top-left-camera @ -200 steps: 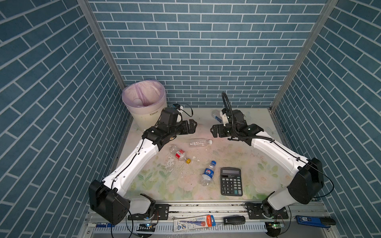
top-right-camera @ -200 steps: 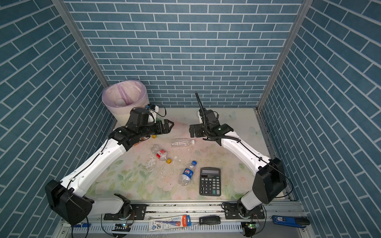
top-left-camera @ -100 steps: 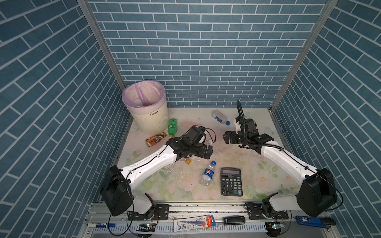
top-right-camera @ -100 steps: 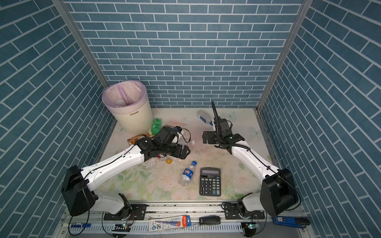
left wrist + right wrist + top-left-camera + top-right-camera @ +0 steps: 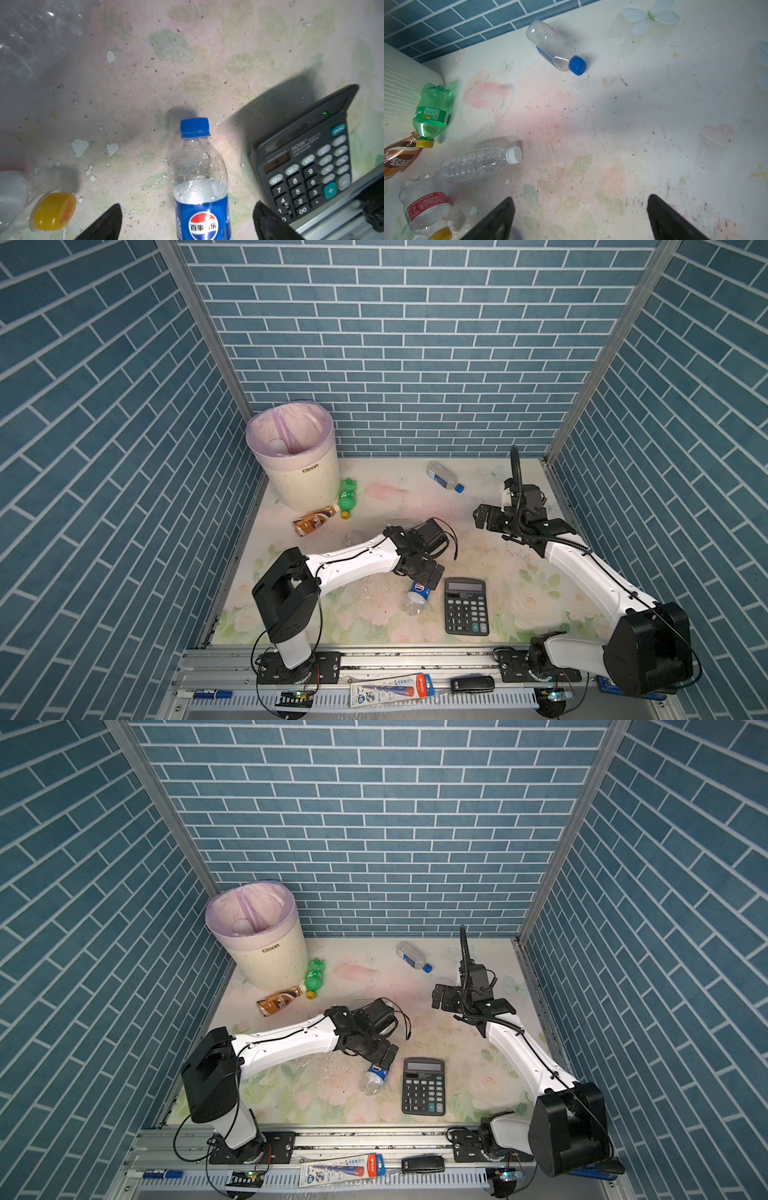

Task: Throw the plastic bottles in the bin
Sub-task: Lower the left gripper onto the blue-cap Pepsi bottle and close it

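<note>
The flowery bench (image 5: 503,572) has blue brick walls around it. The bin (image 5: 299,485) stands in the far left corner. It is cream-white with a pink bag (image 5: 291,427) inside, and it is much taller than the bottles.

The left gripper (image 5: 431,577) is low over the middle of the bench and is open wide. In the left wrist view, the left gripper (image 5: 188,208) has one black finger on each side of the blue-label bottle (image 5: 200,187), with a gap on both sides. The right gripper (image 5: 481,518) is on the right side. It is open wide too, with only bare bench between its fingers.

The black calculator (image 5: 465,605) lies flat near the front, just beside the blue-label bottle (image 5: 417,596).

All these bottles lie on their sides on the bench:
- The green bottle (image 5: 347,494) is right next to the bin.
- The brown bottle (image 5: 313,522) lies beside the green one, and their top ends meet.
- The blue-cap bottle (image 5: 444,482) is alone near the back wall.
- The white-cap bottle (image 5: 477,162) and the red-label bottle (image 5: 423,207) lie near each other. The left arm mostly hides them in both top views.
</note>
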You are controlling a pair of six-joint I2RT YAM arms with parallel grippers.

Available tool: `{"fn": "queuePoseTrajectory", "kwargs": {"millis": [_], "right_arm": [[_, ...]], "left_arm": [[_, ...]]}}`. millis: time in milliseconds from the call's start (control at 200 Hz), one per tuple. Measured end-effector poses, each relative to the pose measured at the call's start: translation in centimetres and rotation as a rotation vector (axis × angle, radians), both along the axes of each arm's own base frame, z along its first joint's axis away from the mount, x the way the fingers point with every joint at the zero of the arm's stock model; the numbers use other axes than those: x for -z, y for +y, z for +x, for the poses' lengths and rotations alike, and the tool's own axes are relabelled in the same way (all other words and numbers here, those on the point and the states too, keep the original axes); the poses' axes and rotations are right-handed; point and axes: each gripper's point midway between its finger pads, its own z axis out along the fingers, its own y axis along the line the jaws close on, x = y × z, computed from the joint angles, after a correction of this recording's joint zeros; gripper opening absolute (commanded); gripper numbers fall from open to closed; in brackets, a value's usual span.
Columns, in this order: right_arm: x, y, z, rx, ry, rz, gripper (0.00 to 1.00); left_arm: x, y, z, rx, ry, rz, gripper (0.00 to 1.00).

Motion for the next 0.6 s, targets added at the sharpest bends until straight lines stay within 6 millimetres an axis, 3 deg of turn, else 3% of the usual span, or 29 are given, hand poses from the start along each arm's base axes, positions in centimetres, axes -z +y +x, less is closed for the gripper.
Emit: {"fn": "queuePoseTrajectory", "kwargs": {"millis": [165, 600], "right_arm": [[0.7, -0.1, -0.3, -0.007, 0.018, 0.019, 0.99], [0.4, 0.0, 0.2, -0.005, 0.002, 0.063, 0.99]], "left_arm": [[2.0, 0.6, -0.6, 0.009, 0.035, 0.073, 0.94], [3.5, 0.3, -1.1, 0.035, 0.077, 0.085, 0.68]]}}
